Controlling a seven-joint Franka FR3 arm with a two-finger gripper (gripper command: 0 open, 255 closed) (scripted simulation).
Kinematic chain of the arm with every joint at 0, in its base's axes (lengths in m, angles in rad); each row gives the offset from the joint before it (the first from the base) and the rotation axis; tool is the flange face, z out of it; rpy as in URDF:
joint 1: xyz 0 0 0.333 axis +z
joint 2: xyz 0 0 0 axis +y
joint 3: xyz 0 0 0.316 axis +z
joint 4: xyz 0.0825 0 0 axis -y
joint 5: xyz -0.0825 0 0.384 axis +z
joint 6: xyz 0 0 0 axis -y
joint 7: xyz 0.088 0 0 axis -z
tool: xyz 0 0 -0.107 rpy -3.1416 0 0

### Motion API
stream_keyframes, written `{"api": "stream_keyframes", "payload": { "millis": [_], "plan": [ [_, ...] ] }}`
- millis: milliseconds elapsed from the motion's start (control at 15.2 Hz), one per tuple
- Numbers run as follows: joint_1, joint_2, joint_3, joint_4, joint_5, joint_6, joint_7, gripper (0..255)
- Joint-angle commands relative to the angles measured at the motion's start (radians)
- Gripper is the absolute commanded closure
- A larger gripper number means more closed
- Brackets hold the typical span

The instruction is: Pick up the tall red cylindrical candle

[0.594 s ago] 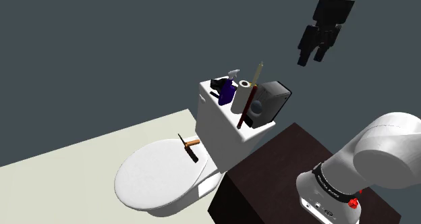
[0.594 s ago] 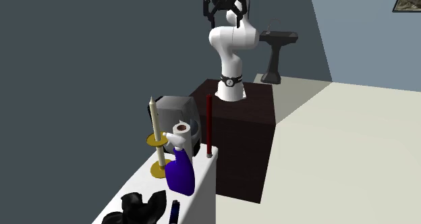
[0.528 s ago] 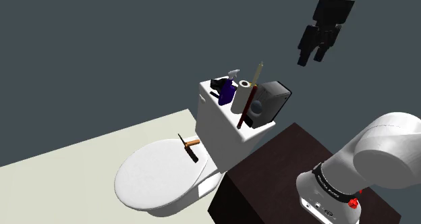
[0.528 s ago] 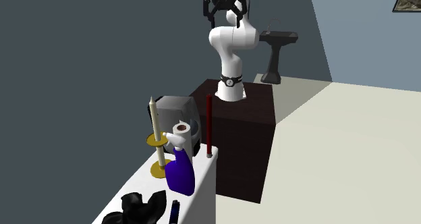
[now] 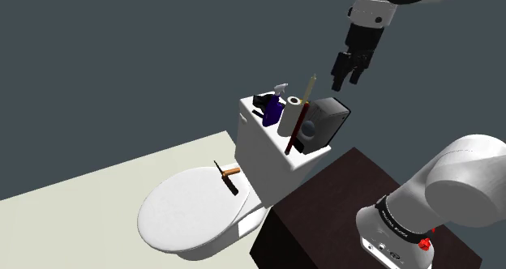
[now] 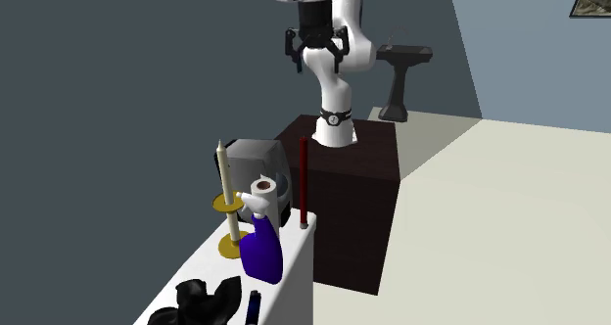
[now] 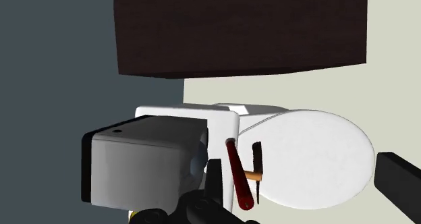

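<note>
Fingers (image 7: 398,179) are spread wide, nothing in them; candle (image 5: 293,130) is best straddled from above, roll (image 5: 286,120) left untouched.

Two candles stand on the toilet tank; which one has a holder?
The cream candle, rising from a gold holder. The dark red candle stands bare on the tank's corner.

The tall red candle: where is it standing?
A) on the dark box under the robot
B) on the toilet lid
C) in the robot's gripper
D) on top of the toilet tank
D: the red candle stands upright on the white toilet tank, next to the grey box. The gripper is open, up in the air and apart from the candle.
</note>
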Motion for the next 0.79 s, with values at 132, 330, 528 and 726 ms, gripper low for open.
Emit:
{"api": "stream_keyframes", "payload": {
  "millis": [132,330,528,726],
  "plan": [
    [0.007,0.114,-0.009,-0.031,-0.016,0.166,-0.040,0],
    [0.012,0.210,-0.016,-0.032,-0.026,0.276,-0.068,0],
    [0.016,0.314,-0.021,-0.019,-0.034,0.381,-0.096,0],
    [0.018,0.371,-0.024,-0.016,-0.037,0.442,-0.108,0]
  ]
}}
